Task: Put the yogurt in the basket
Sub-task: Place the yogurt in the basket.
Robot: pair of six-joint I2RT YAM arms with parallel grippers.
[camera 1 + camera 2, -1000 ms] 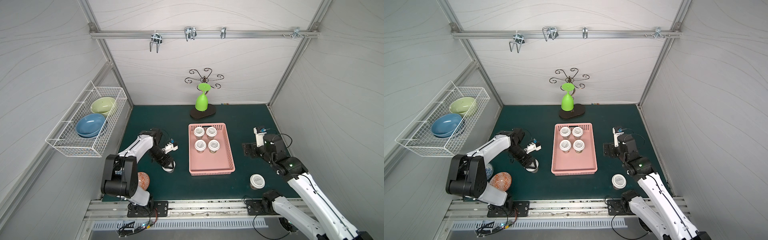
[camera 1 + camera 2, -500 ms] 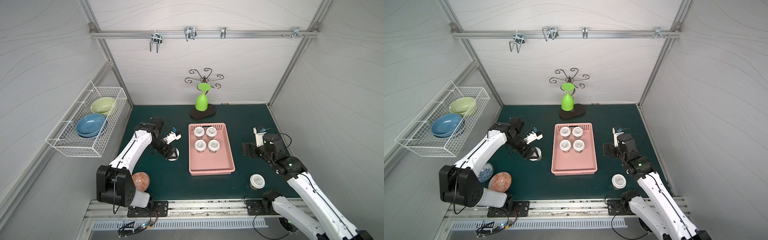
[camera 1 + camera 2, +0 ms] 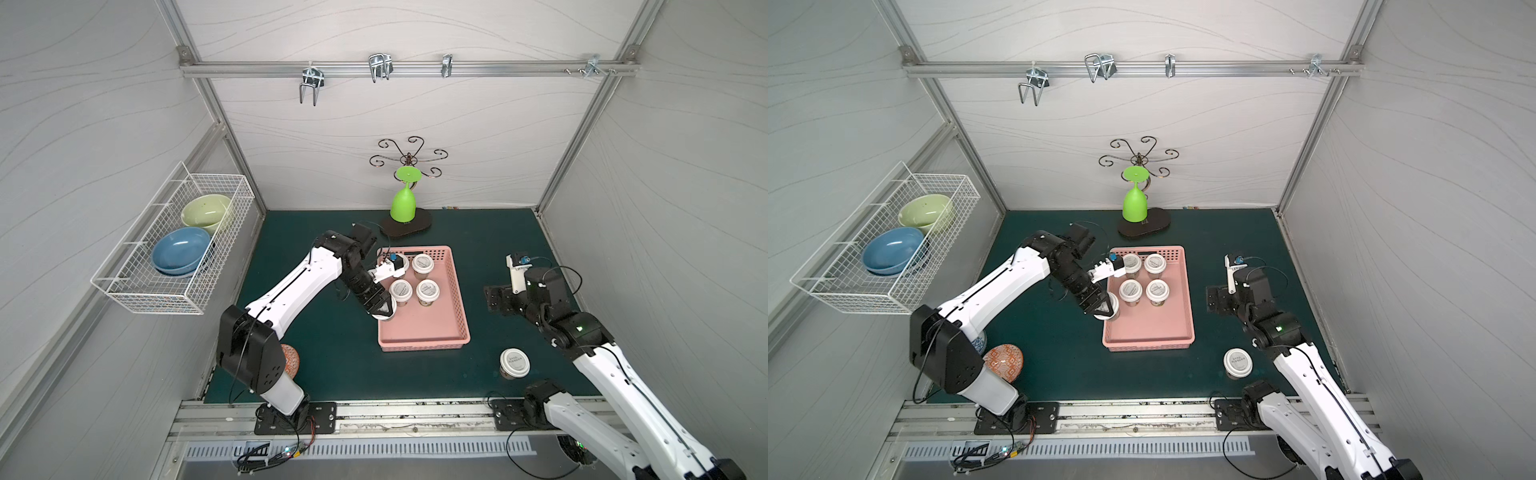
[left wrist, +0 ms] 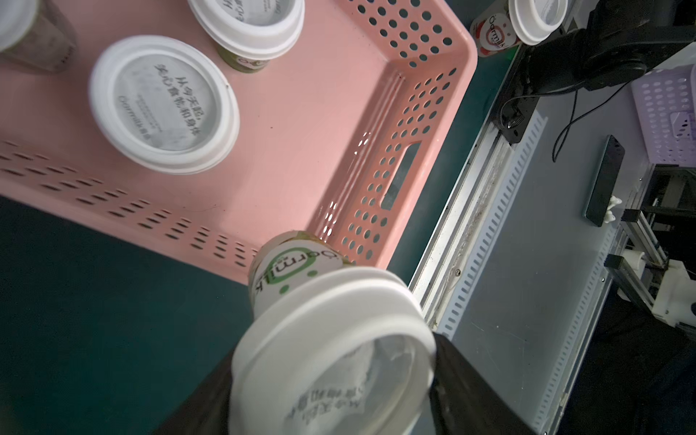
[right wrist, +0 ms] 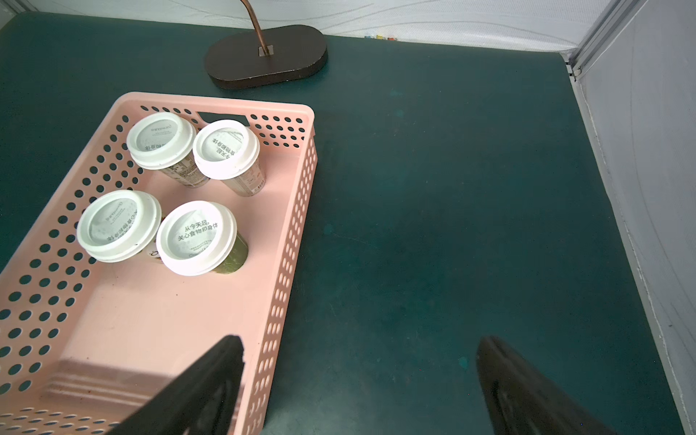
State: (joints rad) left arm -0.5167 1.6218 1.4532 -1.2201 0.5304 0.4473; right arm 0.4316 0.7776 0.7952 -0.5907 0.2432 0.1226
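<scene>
Your left arm [image 3: 299,286] stretches from its base across the green mat [image 3: 316,357] to the left wall of the pink basket [image 3: 424,343]. The left gripper [image 3: 380,309] points down, and its black fingers [image 4: 474,391] pinch a white-lidded yogurt cup [image 4: 297,271] by its upper body. The cup hangs over that wall near the basket's front corner. Whether it has cleared the rim cannot be told.

Your right arm [image 3: 602,365] is folded back on the basket's right side. The right gripper [image 5: 359,341] sits high over bare mat with its fingers spread wide around nothing.

Inside the pink basket, four cups [image 5: 196,237] stand upright in a two-by-two cluster toward the far end, leaving the near half bare. On the left wall, the white wire basket [image 3: 166,299] holds a blue bowl [image 3: 180,251] and a green bowl [image 3: 205,212]. A loose cup [image 3: 514,360] stands on the mat near the right arm, well apart from the pink basket.
</scene>
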